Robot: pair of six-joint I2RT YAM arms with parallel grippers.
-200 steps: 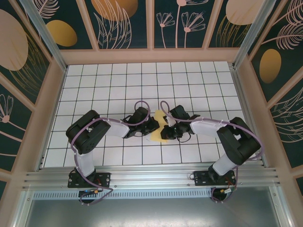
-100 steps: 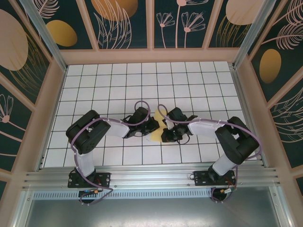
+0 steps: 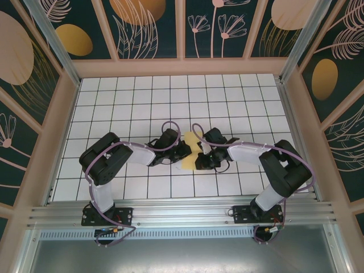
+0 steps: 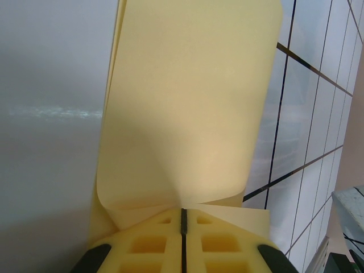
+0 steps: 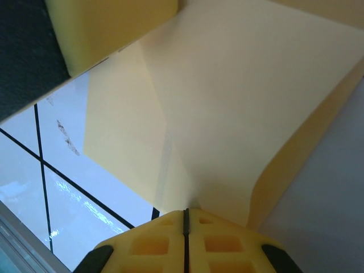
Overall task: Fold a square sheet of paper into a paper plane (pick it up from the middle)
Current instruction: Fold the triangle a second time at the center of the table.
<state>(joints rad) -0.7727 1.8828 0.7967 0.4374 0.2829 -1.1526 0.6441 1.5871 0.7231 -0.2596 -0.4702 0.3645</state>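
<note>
a: how is the fold formed well?
b: the square sheet of paper (image 4: 187,102) is drawn taut evenly, with edges aligned, before the crease is pressed.
a: where is the sheet?
b: it is pinched at opposite edges by the left gripper (image 4: 183,212) and the right gripper (image 5: 186,211), each pressed together on it, near the middle of the table (image 3: 114,114).

A white table (image 3: 142,96) ruled with black grid lines lies inside a pale wooden frame (image 3: 182,67). Dark green wall panels (image 3: 148,28) with tan leaves, flowers and orange ovals stand at the back and both sides. Two slanted metal posts (image 3: 51,40) rise at the far corners. An aluminium rail (image 3: 182,213) runs along the near edge, with a grey metal sheet (image 3: 182,256) below it.
</note>
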